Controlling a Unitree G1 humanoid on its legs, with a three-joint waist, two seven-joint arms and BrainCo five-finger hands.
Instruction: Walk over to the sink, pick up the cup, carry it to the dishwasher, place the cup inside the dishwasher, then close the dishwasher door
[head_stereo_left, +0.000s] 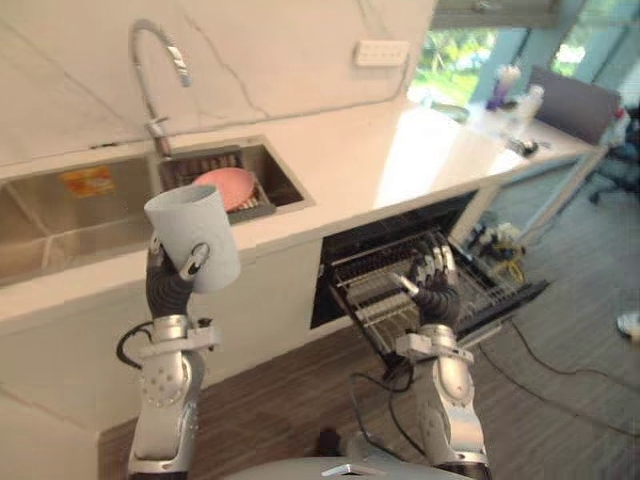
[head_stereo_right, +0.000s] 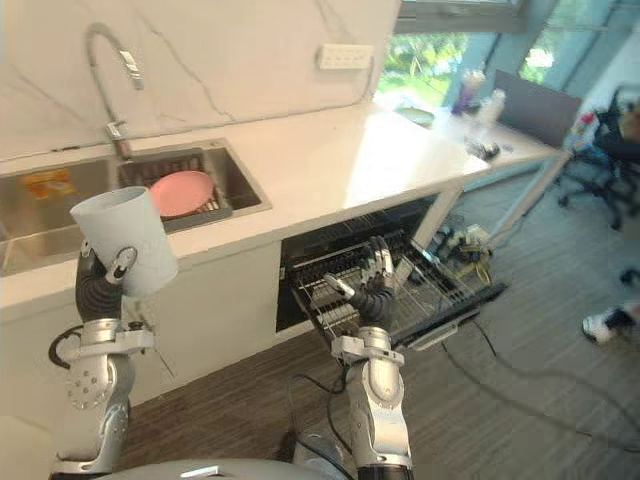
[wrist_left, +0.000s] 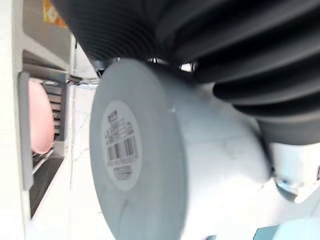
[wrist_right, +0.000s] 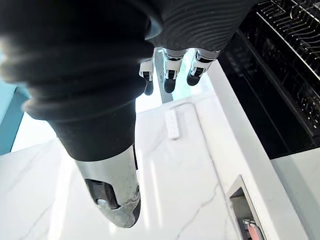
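Cup (head_stereo_left: 195, 235) is clear of the surface (head_stereo_left: 380, 170), raised before its front edge, with the left hand (head_stereo_left: 168, 283) curling its fingers round the wall; probably light, stiff and slick, best gripped mid-wall; right hand (head_stereo_left: 432, 280) has its fingers relaxed above the dishwasher (head_stereo_left: 372, 300).

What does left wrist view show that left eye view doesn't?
Left wrist view adds the barcode label on the base of the cup, seen close up. Left eye view adds the faucet, the open dishwasher with its rack pulled out, and the open right hand seen against that rack. Both share the cup gripped in the left hand and the pink plate in the sink.
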